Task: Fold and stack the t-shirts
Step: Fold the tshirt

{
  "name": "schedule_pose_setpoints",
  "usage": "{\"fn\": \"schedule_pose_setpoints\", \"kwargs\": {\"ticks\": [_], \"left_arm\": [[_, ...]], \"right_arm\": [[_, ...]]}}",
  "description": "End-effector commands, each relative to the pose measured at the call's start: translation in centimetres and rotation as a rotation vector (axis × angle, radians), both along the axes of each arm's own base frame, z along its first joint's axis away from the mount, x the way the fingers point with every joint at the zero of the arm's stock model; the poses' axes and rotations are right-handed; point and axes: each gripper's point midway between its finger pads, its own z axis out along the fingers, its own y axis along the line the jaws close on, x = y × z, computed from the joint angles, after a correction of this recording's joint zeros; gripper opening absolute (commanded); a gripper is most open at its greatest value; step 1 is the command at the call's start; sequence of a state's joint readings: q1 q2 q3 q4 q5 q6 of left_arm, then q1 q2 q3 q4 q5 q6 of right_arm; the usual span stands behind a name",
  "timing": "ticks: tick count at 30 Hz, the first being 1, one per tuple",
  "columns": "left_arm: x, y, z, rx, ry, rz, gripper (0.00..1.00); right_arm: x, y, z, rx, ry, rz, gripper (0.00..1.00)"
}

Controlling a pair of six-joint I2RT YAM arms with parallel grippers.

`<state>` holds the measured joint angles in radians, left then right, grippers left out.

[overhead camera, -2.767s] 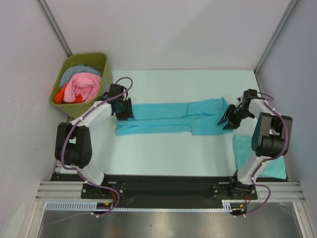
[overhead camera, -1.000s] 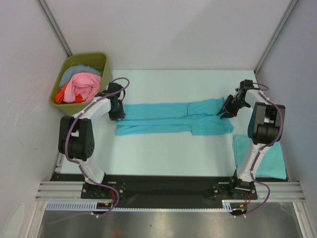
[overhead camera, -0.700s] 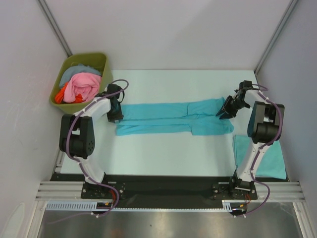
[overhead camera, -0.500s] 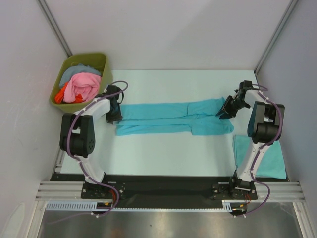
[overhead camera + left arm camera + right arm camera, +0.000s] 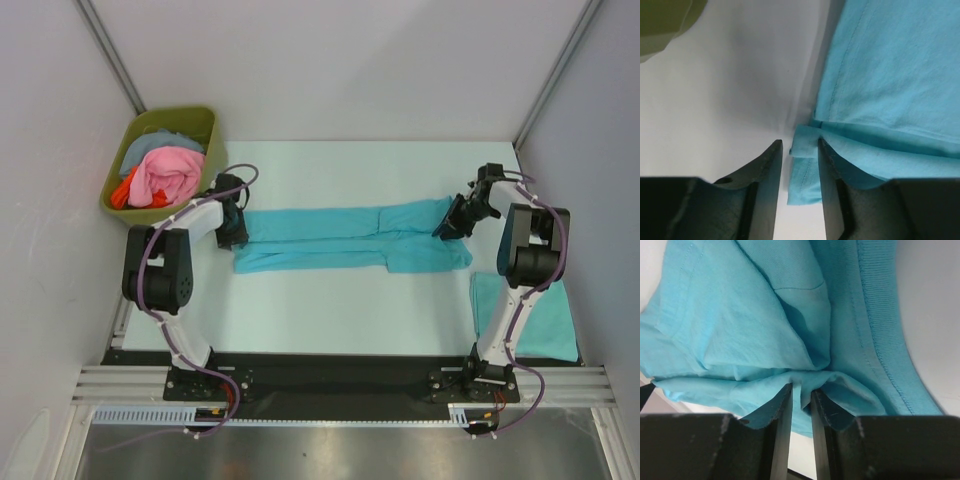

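Note:
A turquoise t-shirt (image 5: 350, 238), folded lengthwise into a long strip, lies across the middle of the table. My left gripper (image 5: 232, 228) is at its left end. In the left wrist view the left gripper (image 5: 800, 145) has its fingers a little apart, with the shirt's corner (image 5: 805, 155) between them and white table showing beside it. My right gripper (image 5: 450, 221) is at the shirt's far right end. In the right wrist view the right gripper (image 5: 801, 390) is nearly closed around a pinched fold of the shirt (image 5: 765, 325). A second t-shirt (image 5: 525, 318) lies folded at the near right.
An olive-green bin (image 5: 200, 122) with pink, grey and orange clothes stands at the back left, close behind my left gripper; its corner shows in the left wrist view (image 5: 665, 20). White walls enclose the table on three sides.
The left gripper has slid left to the shirt's left corner. The right gripper has shifted a little at the shirt's right end and nearly closed on the fabric.

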<state>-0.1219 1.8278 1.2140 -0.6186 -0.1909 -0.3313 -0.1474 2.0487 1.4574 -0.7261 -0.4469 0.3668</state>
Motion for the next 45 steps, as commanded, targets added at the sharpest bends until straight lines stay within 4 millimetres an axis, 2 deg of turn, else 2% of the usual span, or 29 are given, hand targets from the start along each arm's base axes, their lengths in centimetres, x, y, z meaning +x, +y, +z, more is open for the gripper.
{"fn": "schedule_pose_setpoints", "kwargs": {"ticks": [1,3,4,7,10,13,17,20,24,28,30,35,38,43,45], "left_arm": [[1.1,-0.6,-0.7,-0.043,-0.050,-0.014,0.38],[1.3,-0.5,-1.1,-0.036,-0.051,-0.011,0.34],[1.4,-0.3,-1.2,-0.026,-0.050,-0.007,0.28],[1.4,-0.1,-1.3,-0.014,-0.045,-0.004,0.22],[1.2,0.2,-0.9,0.001,-0.046,0.001,0.23],[0.9,0.4,-0.4,0.009,-0.050,0.006,0.31],[0.7,0.3,0.4,-0.001,-0.062,0.011,0.27],[0.9,0.1,0.3,-0.010,-0.070,0.009,0.23],[1.2,0.1,-0.5,-0.005,-0.042,0.000,0.01],[1.4,0.2,0.7,-0.005,-0.069,0.008,0.00],[1.2,0.1,1.1,-0.009,-0.072,0.015,0.00],[0.7,-0.3,1.9,-0.038,-0.067,0.013,0.00],[0.4,-0.3,2.5,-0.040,-0.070,0.013,0.00],[-0.6,-0.3,4.3,-0.043,-0.092,0.007,0.00],[-1.3,-0.3,4.6,-0.049,-0.090,0.006,0.00]], "right_arm": [[1.4,0.4,1.0,0.017,-0.041,0.003,0.25],[1.5,0.4,1.1,0.017,-0.042,0.003,0.24],[1.5,0.5,1.1,0.016,-0.042,0.007,0.24],[1.4,0.4,1.0,0.010,-0.038,0.008,0.23],[1.4,0.3,1.0,0.008,-0.038,0.009,0.23],[1.4,0.3,0.8,0.010,-0.034,0.012,0.25],[1.5,0.4,0.8,0.014,-0.034,0.009,0.25],[1.5,0.4,0.7,0.016,-0.036,0.010,0.25],[1.4,0.5,0.6,0.018,-0.030,0.013,0.25],[1.4,0.5,0.6,0.014,-0.031,0.012,0.24],[1.4,0.5,0.5,0.015,-0.026,0.009,0.21],[1.4,0.5,0.7,0.016,-0.025,0.002,0.03],[1.3,0.2,2.0,0.001,-0.044,0.007,0.00],[-1.6,-1.2,5.2,-0.040,-0.039,-0.009,0.00],[-2.7,-2.0,5.8,-0.040,-0.029,-0.035,0.00]]}}
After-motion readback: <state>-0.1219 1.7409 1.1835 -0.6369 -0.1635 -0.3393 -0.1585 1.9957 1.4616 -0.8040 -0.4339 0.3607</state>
